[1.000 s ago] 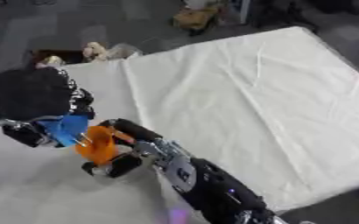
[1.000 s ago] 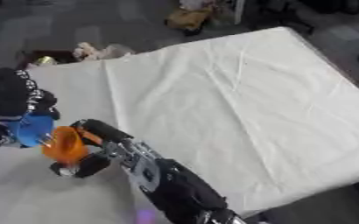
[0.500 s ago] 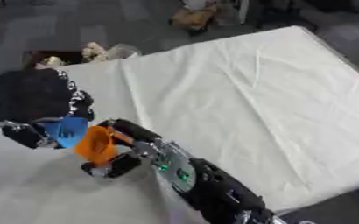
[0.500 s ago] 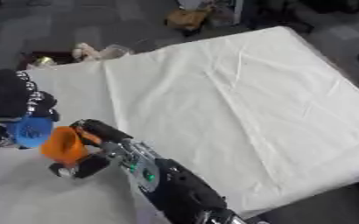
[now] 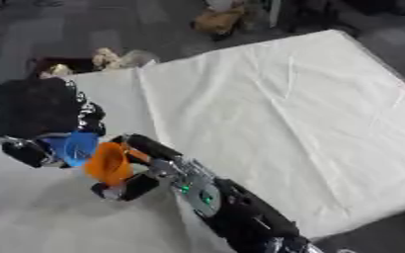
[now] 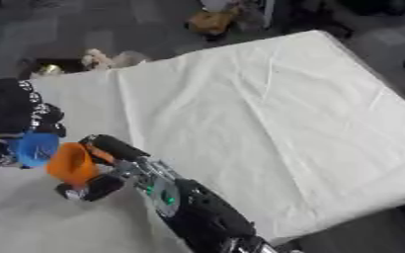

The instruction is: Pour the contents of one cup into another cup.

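Observation:
An orange cup (image 5: 108, 163) is held by my right hand (image 5: 143, 168), whose thumb and fingers curl round it from above and below. The cup is roughly upright beside a blue cup (image 5: 72, 147). My left hand (image 5: 40, 114) holds the blue cup at the left edge of the table, fingers wrapped about it. The two cups touch or nearly touch, rim to rim. What is inside either cup cannot be seen. In the right eye view the blue cup (image 6: 35, 148) sits left of the orange cup (image 6: 71, 163).
A white cloth covers the table (image 5: 284, 108), which runs askew up to the right. On the floor beyond the far edge lie a brown bag (image 5: 222, 19) and small pale items (image 5: 111, 58). The table's right edge falls off to dark floor.
Both hands and cups stay almost where they were; the orange cup remains roughly upright beside the blue one. The view has shifted only slightly.

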Controlling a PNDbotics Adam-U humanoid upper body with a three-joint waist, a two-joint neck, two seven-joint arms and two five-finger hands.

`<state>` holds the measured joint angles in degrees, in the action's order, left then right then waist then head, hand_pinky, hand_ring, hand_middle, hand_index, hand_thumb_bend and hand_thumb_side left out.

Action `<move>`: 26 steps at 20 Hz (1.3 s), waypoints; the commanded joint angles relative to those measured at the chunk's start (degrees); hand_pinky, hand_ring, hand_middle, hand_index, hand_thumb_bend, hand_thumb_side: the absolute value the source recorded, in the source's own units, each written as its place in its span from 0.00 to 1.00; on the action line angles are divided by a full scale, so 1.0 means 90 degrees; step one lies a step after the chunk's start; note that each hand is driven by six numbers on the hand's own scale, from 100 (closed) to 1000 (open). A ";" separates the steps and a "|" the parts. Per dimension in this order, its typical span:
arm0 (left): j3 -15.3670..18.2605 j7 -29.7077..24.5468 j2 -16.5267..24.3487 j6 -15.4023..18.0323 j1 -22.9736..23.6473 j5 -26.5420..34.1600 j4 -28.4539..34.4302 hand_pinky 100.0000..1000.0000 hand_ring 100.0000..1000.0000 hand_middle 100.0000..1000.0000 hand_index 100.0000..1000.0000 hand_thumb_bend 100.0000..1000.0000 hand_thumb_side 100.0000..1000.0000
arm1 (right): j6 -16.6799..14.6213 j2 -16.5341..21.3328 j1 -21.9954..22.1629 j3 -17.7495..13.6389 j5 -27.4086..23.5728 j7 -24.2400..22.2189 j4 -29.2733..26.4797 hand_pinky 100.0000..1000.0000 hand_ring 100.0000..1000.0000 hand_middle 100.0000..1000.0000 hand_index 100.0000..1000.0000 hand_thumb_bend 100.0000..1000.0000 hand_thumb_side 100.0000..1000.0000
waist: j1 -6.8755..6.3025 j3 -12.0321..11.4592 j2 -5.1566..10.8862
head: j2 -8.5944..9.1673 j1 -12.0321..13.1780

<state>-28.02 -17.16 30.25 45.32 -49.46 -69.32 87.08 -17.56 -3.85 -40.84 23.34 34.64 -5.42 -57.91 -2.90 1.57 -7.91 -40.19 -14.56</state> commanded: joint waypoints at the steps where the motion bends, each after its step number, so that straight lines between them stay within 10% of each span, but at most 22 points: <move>1: 0.0025 -0.0047 0.0130 0.0091 -0.0129 -0.0052 0.0053 0.00 0.00 0.00 0.63 0.44 0.16 | 0.0021 -0.0087 -0.0111 -0.0001 -0.0006 0.0015 -0.0145 0.84 0.81 0.17 0.32 0.00 0.25 | -0.0009 -0.0007 0.0122 | 0.0040 -0.0017; 26: -0.0029 0.0297 0.0156 0.0127 -0.0146 -0.0732 0.0217 0.00 0.00 0.00 0.62 0.55 0.18 | 0.0062 -0.0097 -0.0118 0.0005 0.0012 0.0049 -0.0137 0.84 0.81 0.16 0.32 0.00 0.24 | -0.0006 -0.0024 0.0127 | 0.0046 -0.0021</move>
<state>-28.69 -14.92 30.26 46.36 -49.50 -75.31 88.16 -17.11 -4.27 -40.84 23.35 34.64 -5.02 -57.93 -3.01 1.45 -7.76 -40.19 -14.71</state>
